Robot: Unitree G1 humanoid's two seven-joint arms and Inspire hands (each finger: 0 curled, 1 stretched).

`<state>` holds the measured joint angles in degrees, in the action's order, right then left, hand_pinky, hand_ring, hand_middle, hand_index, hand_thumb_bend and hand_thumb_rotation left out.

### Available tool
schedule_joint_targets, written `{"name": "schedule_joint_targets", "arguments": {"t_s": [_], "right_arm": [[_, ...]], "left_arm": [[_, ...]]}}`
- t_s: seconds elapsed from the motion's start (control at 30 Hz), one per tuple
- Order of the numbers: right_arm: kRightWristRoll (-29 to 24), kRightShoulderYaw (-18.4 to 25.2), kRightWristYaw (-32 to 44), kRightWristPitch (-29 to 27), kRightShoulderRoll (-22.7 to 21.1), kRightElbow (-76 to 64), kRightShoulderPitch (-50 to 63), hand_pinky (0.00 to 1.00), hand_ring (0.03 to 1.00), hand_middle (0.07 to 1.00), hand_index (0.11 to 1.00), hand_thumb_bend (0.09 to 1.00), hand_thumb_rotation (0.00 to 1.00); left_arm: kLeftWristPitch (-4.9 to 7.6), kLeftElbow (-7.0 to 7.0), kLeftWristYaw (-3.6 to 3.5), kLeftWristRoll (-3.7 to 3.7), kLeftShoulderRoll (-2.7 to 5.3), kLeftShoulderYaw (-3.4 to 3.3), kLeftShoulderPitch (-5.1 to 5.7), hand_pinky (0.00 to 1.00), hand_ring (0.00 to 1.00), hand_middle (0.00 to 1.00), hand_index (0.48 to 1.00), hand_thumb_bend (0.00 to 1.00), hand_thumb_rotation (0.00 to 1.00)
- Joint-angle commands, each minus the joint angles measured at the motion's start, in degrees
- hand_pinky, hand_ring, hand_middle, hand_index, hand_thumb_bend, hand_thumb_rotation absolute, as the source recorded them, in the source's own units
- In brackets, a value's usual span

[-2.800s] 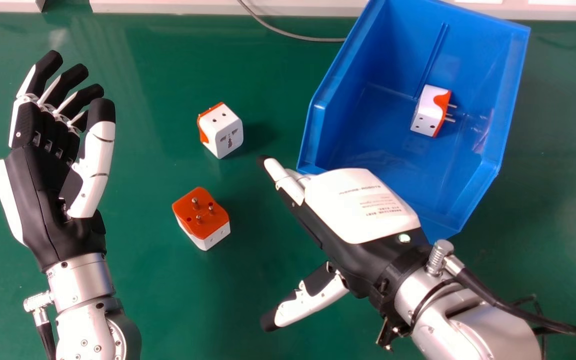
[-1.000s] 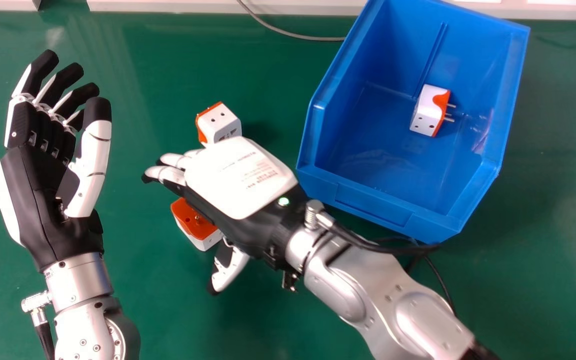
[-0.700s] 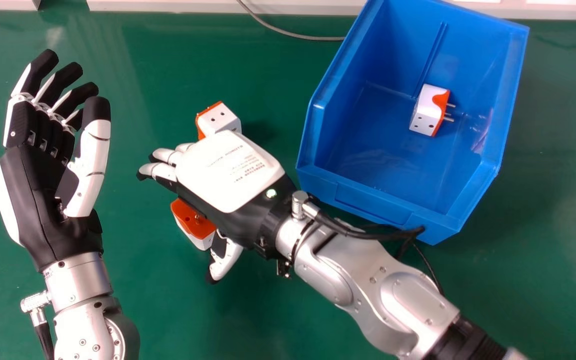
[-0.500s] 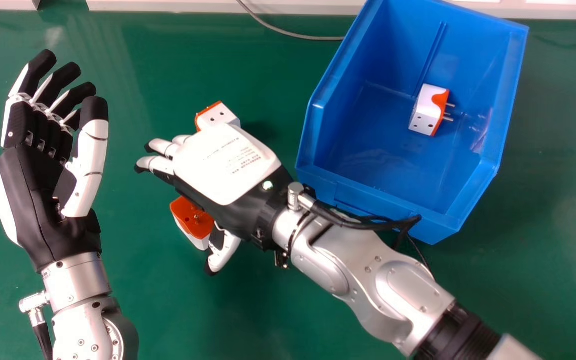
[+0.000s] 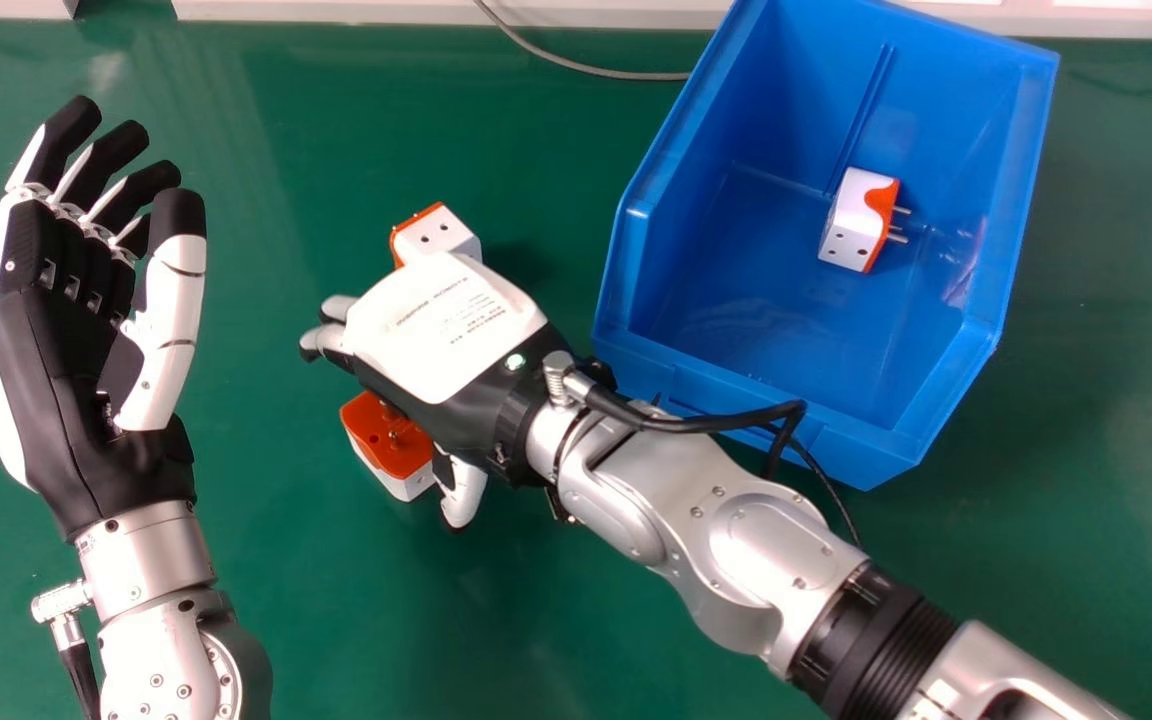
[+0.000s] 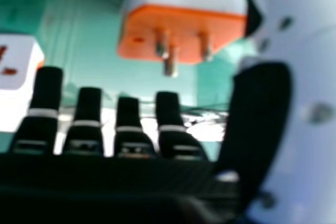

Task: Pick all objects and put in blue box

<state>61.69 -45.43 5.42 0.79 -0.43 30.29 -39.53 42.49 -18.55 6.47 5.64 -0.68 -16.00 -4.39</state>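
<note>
Three pins (image 5: pixel 394 437) top the orange-white adapter (image 5: pixel 369 420) — right hand (image 5: pixel 441 330), thumb and fingers parted.

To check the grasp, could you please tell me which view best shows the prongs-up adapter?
The right hand view: the adapter shows all three prongs and two holes in its white side. In the head view, the right hand covers part of its orange face.

- One plug adapter (image 5: pixel 852 222) inside one blue box (image 5: pixel 866 455), plus a second plug adapter (image 5: pixel 450 236) and a third plug adapter (image 5: pixel 383 436) outside it: three in all.
- Two hands: one left hand (image 5: pixel 61 370), one right hand (image 5: pixel 441 325).
- One counter (image 5: pixel 1096 300).
- One grey cable (image 5: pixel 596 71).
- Black cables (image 5: pixel 681 424): at least three, though their overlap near the right wrist leaves the exact number uncertain.
</note>
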Motion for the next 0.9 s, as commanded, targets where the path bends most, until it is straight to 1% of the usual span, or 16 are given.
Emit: {"name": "schedule_joint_targets", "arguments": {"t_s": [0.0,0.07,0.13,0.17,0.23,0.3,0.33,0.4,0.5,0.53,0.67,0.73,0.8,0.83,0.87], "right_arm": [[-0.1,-0.5,-0.5,-0.2,1.2,0.6,-2.3,0.67,0.84,0.873,0.814,0.721,0.01],[-0.1,-1.0,-0.3,-0.3,1.3,1.3,-2.6,0.67,0.832,0.863,0.81,0.722,0.01],[-0.2,-1.4,0.1,-0.2,1.5,2.1,-2.8,0.67,0.828,0.858,0.81,0.724,0.01],[-0.1,-1.8,0.3,-0.3,1.6,2.5,-3.0,0.68,0.825,0.852,0.81,0.725,0.01],[-0.3,-2.4,0.7,-0.7,1.7,3.5,-3.3,0.68,0.823,0.846,0.808,0.726,0.01],[-0.6,-2.7,0.7,-1.2,1.9,4.4,-3.5,0.68,0.818,0.836,0.807,0.722,0.02],[-0.8,-2.9,0.4,-1.4,2.0,4.7,-3.6,0.69,0.816,0.832,0.807,0.719,0.02],[-0.9,-3.0,-0.4,-1.8,2.2,5.5,-3.6,0.69,0.81,0.824,0.807,0.714,0.04],[-0.9,-3.4,-1.7,-2.2,2.7,6.8,-3.5,0.68,0.799,0.81,0.792,0.716,0.04],[-1.0,-3.5,-1.7,-2.3,2.8,7.1,-3.6,0.68,0.797,0.806,0.784,0.72,0.04],[-2.6,-3.0,1.0,-3.0,2.9,7.3,-4.0,0.68,0.796,0.802,0.761,0.721,0.03],[-2.8,-3.0,0.9,-3.2,2.8,7.3,-4.1,0.68,0.797,0.8,0.753,0.72,0.03],[-2.7,-3.0,-0.1,-3.5,2.7,7.4,-4.0,0.68,0.794,0.795,0.74,0.72,0.03],[-2.6,-3.0,-1.6,-3.6,2.7,7.5,-3.8,0.66,0.755,0.768,0.719,0.722,0.03],[-2.7,-2.8,-2.3,-3.6,2.8,7.6,-3.6,0.66,0.755,0.768,0.719,0.722,0.03]], "left_arm": [[0.44,1.56,0.08,0.0,0.17,0.3,-0.51,0.65,0.71,0.76,0.781,0.69,0.42],[0.71,1.38,0.03,-0.07,0.21,0.3,-0.58,0.66,0.71,0.76,0.783,0.69,0.43],[1.16,0.86,-0.1,-0.1,0.11,0.23,-0.78,0.66,0.71,0.76,0.783,0.69,0.43],[1.18,0.72,-0.17,0.11,0.15,0.19,-0.84,0.66,0.71,0.77,0.786,0.69,0.43],[1.22,0.55,-0.12,0.18,0.28,0.17,-0.89,0.66,0.71,0.77,0.788,0.69,0.43],[1.28,0.54,0.12,-0.21,0.36,0.17,-0.83,0.66,0.71,0.77,0.788,0.68,0.42],[1.35,0.5,0.16,-0.27,0.41,0.18,-0.83,0.66,0.71,0.77,0.788,0.68,0.42],[1.39,0.49,0.06,-0.09,0.47,0.21,-0.82,0.66,0.71,0.76,0.788,0.68,0.42],[1.16,0.87,-0.21,0.38,0.51,0.26,-0.65,0.66,0.71,0.77,0.79,0.67,0.42],[1.11,0.99,-0.24,0.41,0.52,0.26,-0.58,0.66,0.71,0.77,0.791,0.67,0.41],[1.04,1.28,-0.19,0.28,0.54,0.23,-0.38,0.66,0.71,0.77,0.794,0.67,0.41],[1.05,1.36,-0.27,0.25,0.51,0.28,-0.33,0.66,0.71,0.77,0.794,0.67,0.41],[1.42,1.02,-0.3,0.17,0.42,0.22,-0.49,0.66,0.71,0.77,0.795,0.67,0.41],[1.72,0.67,-0.24,0.09,0.4,0.14,-0.64,0.66,0.71,0.77,0.794,0.66,0.41],[1.85,0.47,-0.15,0.0,0.39,0.08,-0.73,0.66,0.71,0.77,0.794,0.66,0.41]]}}
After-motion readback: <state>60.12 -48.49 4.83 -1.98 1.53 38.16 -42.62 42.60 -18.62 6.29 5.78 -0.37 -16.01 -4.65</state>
